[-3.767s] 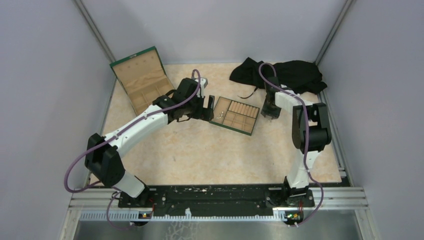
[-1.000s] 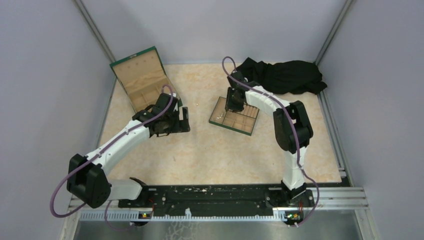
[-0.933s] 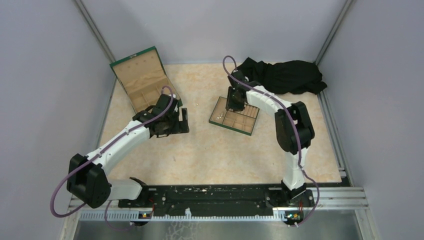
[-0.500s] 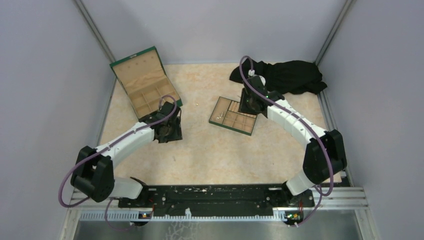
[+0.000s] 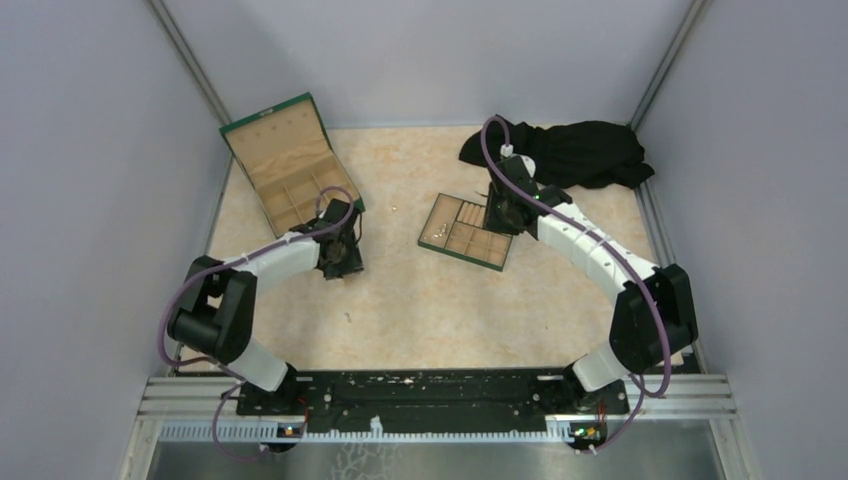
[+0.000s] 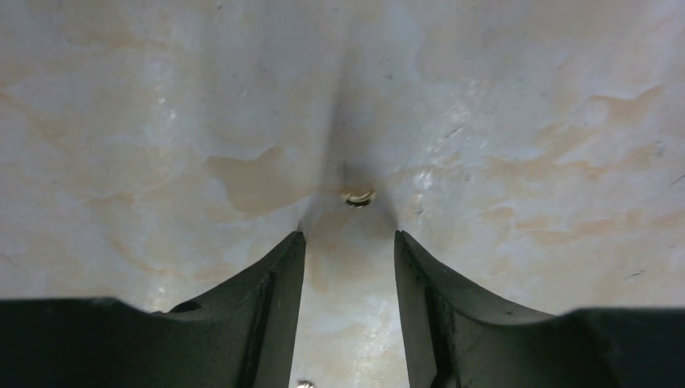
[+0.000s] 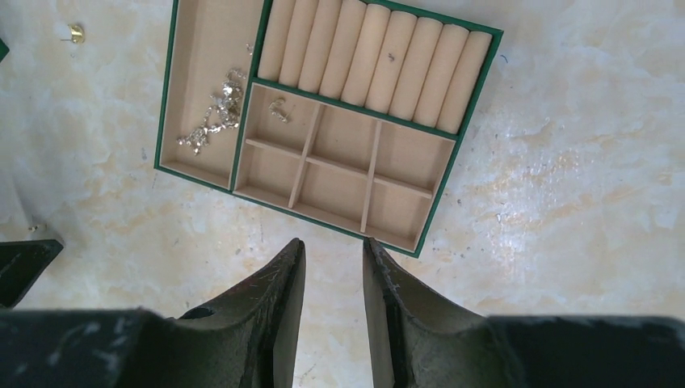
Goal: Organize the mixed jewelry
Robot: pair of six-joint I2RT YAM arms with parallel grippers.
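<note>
The mixed jewelry shows as a silvery-gold pile (image 7: 212, 113) in the long compartment of the tan wooden tray (image 7: 452, 129), with one piece (image 7: 279, 109) in a small compartment. Another gold piece (image 7: 76, 32) lies on the table left of the tray. My right gripper (image 7: 333, 242) hovers over the tray's right part, open a little, with nothing between its fingers. My left gripper (image 6: 349, 236) is low over the bare table, open. A tiny gold piece (image 6: 357, 196) lies just beyond its fingertips, and another (image 6: 304, 385) sits further back between the fingers.
A second green-edged wooden box (image 5: 290, 165) lies at the back left, close behind the left gripper (image 5: 340, 262). A black cloth (image 5: 575, 150) is heaped at the back right, behind the right arm. The tray (image 5: 440, 245) sits mid-table. Grey walls close in both sides.
The left arm has pulled back and lowered near the wooden box, and its jaws have narrowed. The right gripper has moved up from right of the tray to over its right part.
</note>
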